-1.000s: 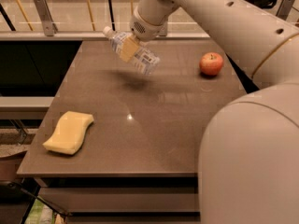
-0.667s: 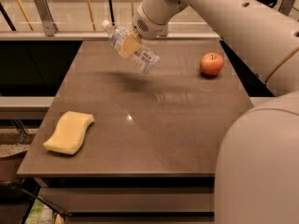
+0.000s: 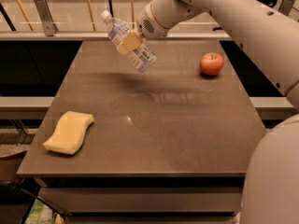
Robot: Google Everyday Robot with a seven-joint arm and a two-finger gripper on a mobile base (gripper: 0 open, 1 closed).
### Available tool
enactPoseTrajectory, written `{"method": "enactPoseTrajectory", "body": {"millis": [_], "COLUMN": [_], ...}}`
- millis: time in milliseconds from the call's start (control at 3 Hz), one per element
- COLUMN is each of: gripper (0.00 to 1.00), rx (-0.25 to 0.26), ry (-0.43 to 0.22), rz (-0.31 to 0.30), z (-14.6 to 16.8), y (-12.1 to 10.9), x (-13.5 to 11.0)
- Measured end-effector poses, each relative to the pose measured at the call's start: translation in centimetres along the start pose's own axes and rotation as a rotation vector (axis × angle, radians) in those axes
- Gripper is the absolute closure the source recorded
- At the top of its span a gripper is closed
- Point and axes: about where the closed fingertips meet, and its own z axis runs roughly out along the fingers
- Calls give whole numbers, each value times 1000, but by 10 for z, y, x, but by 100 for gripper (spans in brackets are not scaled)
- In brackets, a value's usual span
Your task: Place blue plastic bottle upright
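At the left front of the desk (image 3: 168, 134) a sponge (image 3: 70, 132) is seen, well apart from the work. Further back, above the desk's far part, the bottle (image 3: 145, 58) is held in the air, tilted, with its white cap up to the left and its base down to the right. It is grasped about the middle by the tool (image 3: 129, 41), which is clenched on it. An apple (image 3: 211, 63) lies to the right. If the bottle is released at this tilt, or lowered before its base is levelled, it is likely to topple and roll. The arm (image 3: 219, 8) is stretched in from the upper right, with the wrist turned leftward.
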Motion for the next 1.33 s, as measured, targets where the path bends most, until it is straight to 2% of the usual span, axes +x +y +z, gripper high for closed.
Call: {"method": "enactPoseTrajectory", "body": {"millis": [333, 1333], "gripper": [100, 100], "rx": [-10, 64], "ry": [-80, -295], "rz": [27, 31], "z": [0, 2], "y": [-1, -7], "x": [-2, -8]}}
